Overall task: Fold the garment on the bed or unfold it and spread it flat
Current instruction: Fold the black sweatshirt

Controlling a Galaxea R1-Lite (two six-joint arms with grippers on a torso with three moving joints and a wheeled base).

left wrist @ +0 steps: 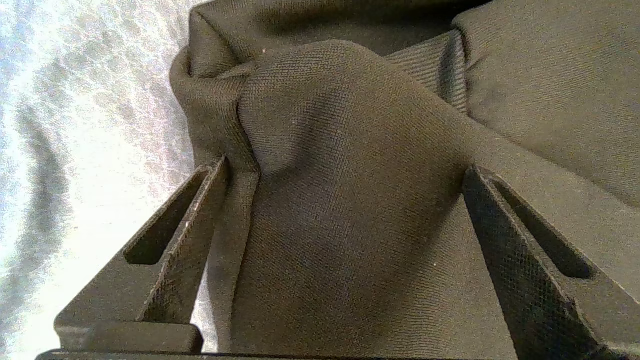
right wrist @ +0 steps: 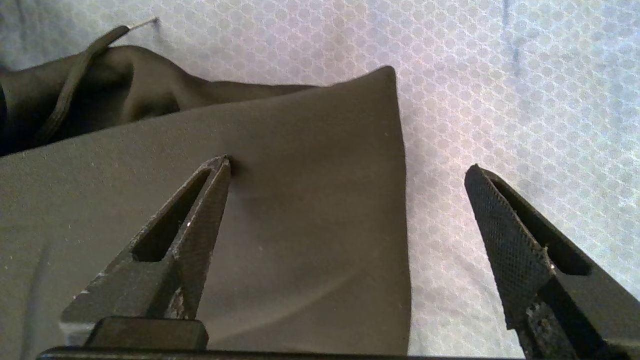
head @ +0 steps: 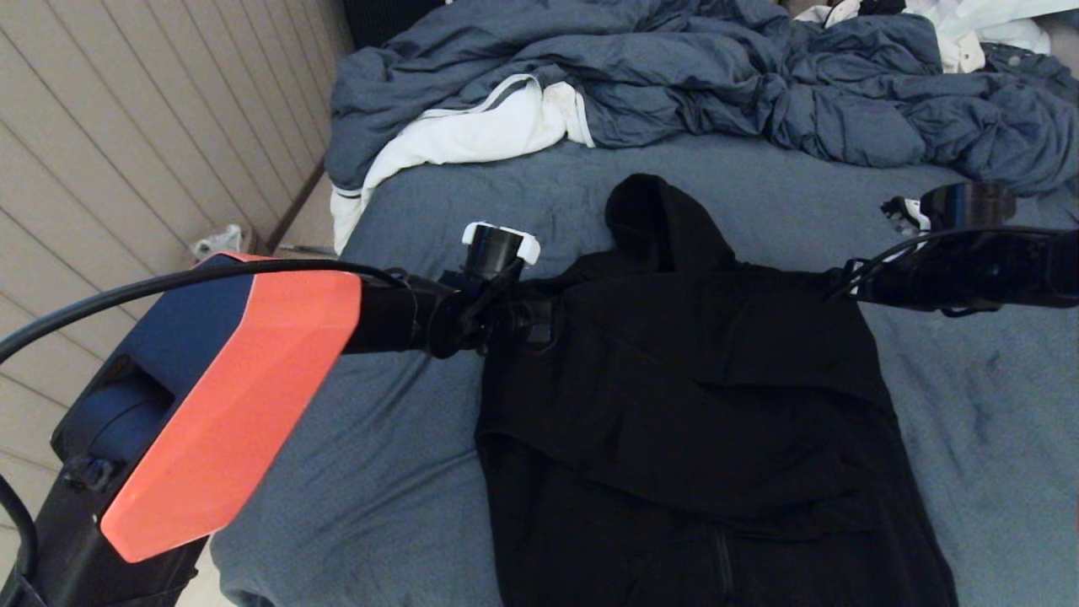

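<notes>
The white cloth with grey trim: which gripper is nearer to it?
Left. The left gripper is at the hoodie's edge, just below the white cloth; the right gripper is across the hoodie, far from it.

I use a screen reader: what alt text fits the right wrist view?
The open right gripper straddles a folded corner of the black hoodie, one finger on fabric, the other over the pale bed sheet.
</notes>
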